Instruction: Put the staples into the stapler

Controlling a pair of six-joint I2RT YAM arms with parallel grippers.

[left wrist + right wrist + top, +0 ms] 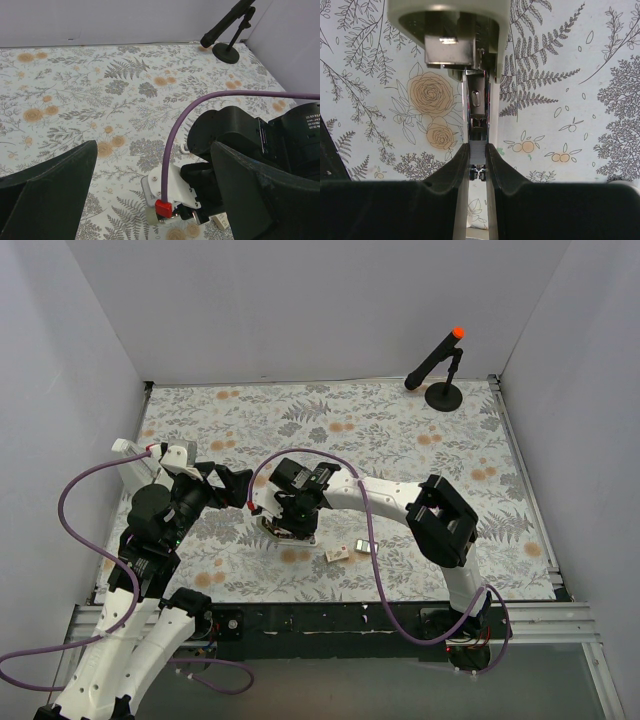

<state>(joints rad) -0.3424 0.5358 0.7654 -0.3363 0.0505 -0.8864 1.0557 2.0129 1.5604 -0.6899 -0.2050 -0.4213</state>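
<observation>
The top view places the stapler (pixel 283 531) left of centre on the patterned surface (pixel 400 440), toward the near edge, mostly covered by the right gripper (pixel 290 519). The beige box (pixel 340 553) and the dark-rimmed tray (pixel 362 543) lie just to its right. Only the right wrist view looks into the stapler (pixel 445 20). It lies open, its metal channel bare, and the right gripper (pixel 477 150) is pinched almost together on a thin grey row of staples (pixel 477 156) lined up with that channel. The left wrist view shows what the others cannot: the left gripper (pixel 152 150) gapes wide with nothing between its fingers (pixel 50 195). From above, the left gripper (pixel 238 492) hangs beside the stapler, toward the left edge.
</observation>
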